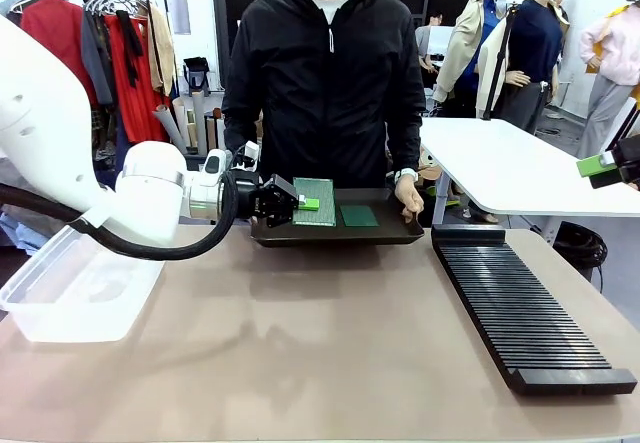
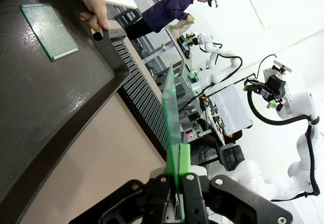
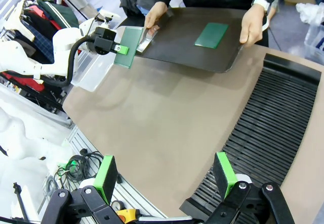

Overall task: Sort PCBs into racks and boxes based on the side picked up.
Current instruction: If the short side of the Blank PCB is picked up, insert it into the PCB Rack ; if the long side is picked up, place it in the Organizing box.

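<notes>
My left gripper (image 1: 303, 203) is shut on the edge of a PCB (image 1: 316, 201) and holds it upright just above the left part of a dark tray (image 1: 330, 234). The light gridded face of the board is turned toward the front camera. In the left wrist view the held PCB (image 2: 172, 123) stands edge-on between the fingers (image 2: 185, 158). A second PCB (image 1: 358, 215) lies flat in the tray. The black slotted rack (image 1: 520, 308) lies at the right, the clear box (image 1: 70, 293) at the left. My right gripper (image 3: 166, 176) hangs open above the rack's near end.
A person in a black jacket stands at the far side and holds the tray with both hands (image 1: 408, 195). The brown tabletop (image 1: 300, 343) between box and rack is bare. A white table (image 1: 500, 163) stands behind at the right.
</notes>
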Robot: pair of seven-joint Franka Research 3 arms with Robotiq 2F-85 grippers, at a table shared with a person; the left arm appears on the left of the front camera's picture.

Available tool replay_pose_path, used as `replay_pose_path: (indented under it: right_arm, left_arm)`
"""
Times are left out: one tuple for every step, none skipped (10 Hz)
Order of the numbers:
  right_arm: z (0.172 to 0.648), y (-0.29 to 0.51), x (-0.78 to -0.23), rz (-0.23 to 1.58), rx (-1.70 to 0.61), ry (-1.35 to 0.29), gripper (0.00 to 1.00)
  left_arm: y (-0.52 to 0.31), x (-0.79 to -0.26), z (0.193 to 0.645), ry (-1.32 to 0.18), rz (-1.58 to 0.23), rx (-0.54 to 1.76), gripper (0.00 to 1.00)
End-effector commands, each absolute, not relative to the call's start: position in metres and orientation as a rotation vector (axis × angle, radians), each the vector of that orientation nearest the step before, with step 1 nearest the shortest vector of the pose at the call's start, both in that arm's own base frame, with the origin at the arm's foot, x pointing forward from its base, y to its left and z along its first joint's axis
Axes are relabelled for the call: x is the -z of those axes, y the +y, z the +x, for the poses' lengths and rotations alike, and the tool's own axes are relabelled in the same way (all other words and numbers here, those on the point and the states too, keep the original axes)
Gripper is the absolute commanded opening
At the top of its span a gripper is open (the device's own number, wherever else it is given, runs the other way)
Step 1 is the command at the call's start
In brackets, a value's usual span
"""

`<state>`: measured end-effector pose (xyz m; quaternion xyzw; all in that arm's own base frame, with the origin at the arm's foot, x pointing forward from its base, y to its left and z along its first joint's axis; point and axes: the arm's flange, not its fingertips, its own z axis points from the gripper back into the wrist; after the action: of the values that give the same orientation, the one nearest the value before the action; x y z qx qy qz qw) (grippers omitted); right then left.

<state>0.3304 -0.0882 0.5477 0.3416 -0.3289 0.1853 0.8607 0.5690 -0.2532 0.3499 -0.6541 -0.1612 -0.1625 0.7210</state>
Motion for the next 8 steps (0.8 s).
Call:
replay_pose_path:
  right_arm:
    - [0.332, -0.087, -0.548, 0.740, -0.400, -0.713, 1.00]
    - [0.332, -0.087, -0.548, 0.740, -0.400, -0.713, 1.00]
    - [0.332, -0.087, -0.548, 0.740, -0.400, -0.713, 1.00]
    - [0.332, -0.087, -0.548, 0.740, -0.400, -0.713, 1.00]
    - [0.332, -0.087, -0.548, 0.740, -0.400, -0.713, 1.00]
    - [0.332, -0.087, -0.548, 0.740, -0.400, -0.713, 1.00]
    - [0.332, -0.087, -0.548, 0.740, -0.400, -0.713, 1.00]
    - [0.332, -0.087, -0.548, 0.740, -0.400, -0.713, 1.00]
  left_arm:
    - [-0.254, -0.350, 0.569, -0.357, -1.446, 0.360, 0.00]
    - [-0.254, -0.350, 0.569, -0.357, -1.446, 0.360, 0.00]
    - [-0.254, -0.350, 0.569, -0.357, -1.446, 0.360, 0.00]
    - [-0.254, -0.350, 0.569, -0.357, -1.446, 0.360, 0.00]
    - [-0.254, -0.350, 0.569, -0.357, -1.446, 0.360, 0.00]
    - [-0.254, -0.350, 0.569, -0.357, -1.446, 0.360, 0.00]
    - [-0.253, -0.350, 0.569, -0.356, -1.445, 0.359, 0.00]
    - [-0.239, -0.365, 0.567, -0.334, -1.422, 0.339, 0.00]
